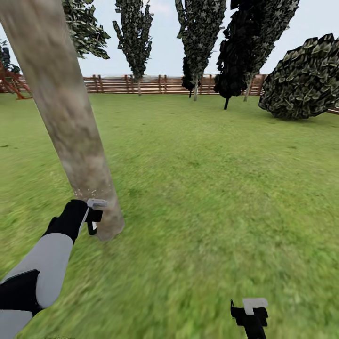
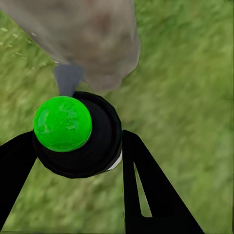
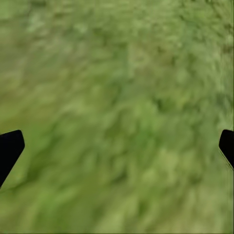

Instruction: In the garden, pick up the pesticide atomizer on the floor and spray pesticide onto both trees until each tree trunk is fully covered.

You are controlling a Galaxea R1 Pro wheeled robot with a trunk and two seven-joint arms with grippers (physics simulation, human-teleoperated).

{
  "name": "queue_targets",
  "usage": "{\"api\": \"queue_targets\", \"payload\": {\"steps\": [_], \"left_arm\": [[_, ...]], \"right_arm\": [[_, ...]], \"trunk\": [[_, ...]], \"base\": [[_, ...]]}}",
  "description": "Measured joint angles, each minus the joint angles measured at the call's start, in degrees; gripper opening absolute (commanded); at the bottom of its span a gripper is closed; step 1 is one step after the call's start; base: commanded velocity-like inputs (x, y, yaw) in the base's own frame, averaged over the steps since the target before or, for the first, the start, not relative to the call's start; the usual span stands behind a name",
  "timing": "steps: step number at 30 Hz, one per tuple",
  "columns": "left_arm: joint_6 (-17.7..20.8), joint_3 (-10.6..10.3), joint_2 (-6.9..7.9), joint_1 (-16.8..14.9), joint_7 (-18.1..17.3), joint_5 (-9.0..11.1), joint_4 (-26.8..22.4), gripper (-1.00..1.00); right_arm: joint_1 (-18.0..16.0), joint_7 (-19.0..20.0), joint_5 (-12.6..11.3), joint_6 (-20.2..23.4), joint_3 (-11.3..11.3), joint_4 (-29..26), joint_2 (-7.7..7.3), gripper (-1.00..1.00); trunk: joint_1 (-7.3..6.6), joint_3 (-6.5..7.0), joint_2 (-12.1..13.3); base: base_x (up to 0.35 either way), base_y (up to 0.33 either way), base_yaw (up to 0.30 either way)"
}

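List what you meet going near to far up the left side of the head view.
Left arm → left gripper holding the atomizer → base of the tree trunk with white pesticide specks → grass lawn → wooden fence.

Atomizer (image 2: 78, 134) is clamped between the left gripper (image 2: 80, 161) fingers (image 2: 146, 190), seen top-down: black round body, bright green cap (image 2: 62, 123), grey nozzle (image 2: 67, 79). Nozzle is aimed at the trunk (image 2: 92, 39), just beside its base. Blurry grass (image 2: 190, 97) is seen all around.
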Motion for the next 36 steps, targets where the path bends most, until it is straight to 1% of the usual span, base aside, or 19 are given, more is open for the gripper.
{"api": "queue_targets", "payload": {"steps": [3, 5, 7, 9, 10, 12, 13, 14, 16, 17, 19, 21, 23, 25, 26, 28, 31, 34, 36], "left_arm": [[-0.06, -0.11, -0.32, 0.03, 0.11, -0.03, 0.00, -1.00], [-0.11, 0.32, 0.50, 0.04, 0.12, -0.39, 0.05, -1.00], [-0.13, 0.52, 2.26, 0.08, -0.09, -0.49, 0.09, -1.00], [-0.20, 0.61, 5.63, 0.17, -0.39, -0.40, 0.15, -1.00], [-0.22, 0.61, 6.48, 0.23, -0.43, -0.16, 0.16, -1.00], [-0.37, 0.51, 6.97, 0.33, -0.47, 0.32, 0.46, -1.00], [-0.53, 0.36, 6.89, 0.67, -0.48, 0.47, 0.69, -1.00], [-0.68, 0.28, 6.00, 1.84, -0.48, 0.91, 0.92, -1.00], [-0.75, 0.28, 3.29, 3.04, -0.33, 1.03, 1.05, -1.00], [-0.79, 0.28, 2.51, 3.20, -0.38, 0.81, 1.05, -1.00], [-0.82, 0.28, 1.89, 3.34, -0.49, 0.65, 1.06, -1.00], [-0.91, 0.25, 2.17, 3.40, -0.56, 0.11, 1.07, -1.00], [-0.99, 0.43, 3.19, 3.48, -0.58, -0.21, 1.05, -1.00], [-1.13, 0.42, 6.44, 3.60, -0.60, -0.75, 1.08, -1.00], [-1.11, 0.46, 7.22, 4.09, -0.63, -0.24, 1.10, -1.00], [-1.11, 0.33, 7.69, 5.62, -0.58, 0.18, 0.87, -1.00], [-1.33, 0.24, 6.39, 7.91, -0.46, 0.95, 1.09, -1.00], [-2.18, 0.30, 3.12, 9.15, -0.45, 1.13, 1.13, -1.00], [-2.54, 0.54, 2.91, 9.75, -0.46, 0.52, 0.78, -1.00]], "right_arm": [[0.00, 0.01, 0.00, 0.00, 0.00, 0.01, 0.00, 1.00], [0.00, 0.01, 0.00, 0.00, 0.01, 0.00, 0.00, 1.00], [0.00, 0.01, 0.00, 0.00, 0.01, 0.00, 0.00, 1.00], [0.00, 0.02, 0.00, 0.00, 0.00, 0.01, 0.00, 1.00], [0.00, 0.03, 0.00, 0.00, 0.01, 0.01, 0.00, 1.00], [0.00, 0.03, 0.00, 0.00, 0.00, 0.03, 0.00, 1.00], [0.00, 0.04, 0.00, 0.00, 0.00, 0.04, 0.00, 1.00], [0.00, 0.04, 0.00, 0.00, 0.02, 0.02, 0.00, 1.00], [0.00, 0.03, 0.00, 0.00, 0.03, 0.04, 0.00, 1.00], [0.00, 0.04, 0.00, 0.00, 0.04, 0.05, 0.00, 1.00], [0.00, 0.04, 0.00, 0.00, 0.06, 0.02, 0.00, 1.00], [0.00, 0.04, 0.00, 0.00, 0.03, 0.02, 0.00, 1.00], [0.00, 0.04, 0.00, 0.00, 0.04, 0.03, 0.00, 1.00], [0.00, 0.04, 0.00, 0.00, 0.04, 0.02, 0.00, 1.00], [0.00, 0.04, 0.00, 0.00, 0.05, 0.01, 0.00, 1.00], [0.00, 0.04, 0.00, 0.00, 0.03, 0.02, 0.00, 1.00], [0.00, 0.04, 0.00, 0.00, 0.02, 0.03, 0.00, 1.00], [0.00, 0.04, 0.00, 0.00, 0.02, 0.03, 0.00, 1.00], [0.00, 0.04, 0.00, 0.00, 0.03, 0.01, 0.00, 1.00]], "trunk": [[0.00, 0.00, 0.00], [0.00, 0.00, 0.00], [0.00, 0.00, 0.00], [0.00, 0.00, 0.00], [0.00, 0.00, 0.00], [0.00, 0.00, 0.00], [0.00, 0.00, 0.00], [0.01, -0.01, 0.00], [0.00, 0.00, 0.00], [0.00, 0.00, 0.00], [0.00, 0.00, 0.00], [0.00, 0.00, 0.00], [0.00, 0.00, 0.00], [0.00, 0.00, 0.00], [0.00, 0.00, 0.00], [0.00, -0.01, 0.00], [0.00, 0.00, 0.00], [0.00, -0.01, 0.00], [0.00, 0.00, 0.00]], "base": [[0.152, -0.269, 0.277], [0.152, -0.269, 0.277], [0.151, -0.269, 0.277], [0.151, -0.269, 0.277], [0.151, -0.269, 0.277], [0.152, -0.269, 0.277], [0.152, -0.269, 0.277], [0.152, -0.269, 0.276], [0.152, -0.269, 0.180], [0.152, -0.269, 0.083], [0.152, -0.269, 0.021], [0.153, -0.267, 0.005], [0.155, -0.249, 0.002], [0.151, -0.138, 0.000], [0.111, -0.078, 0.000], [0.040, -0.028, 0.000], [0.006, -0.004, 0.000], [0.001, 0.000, 0.000], [0.000, 0.000, 0.000]]}}
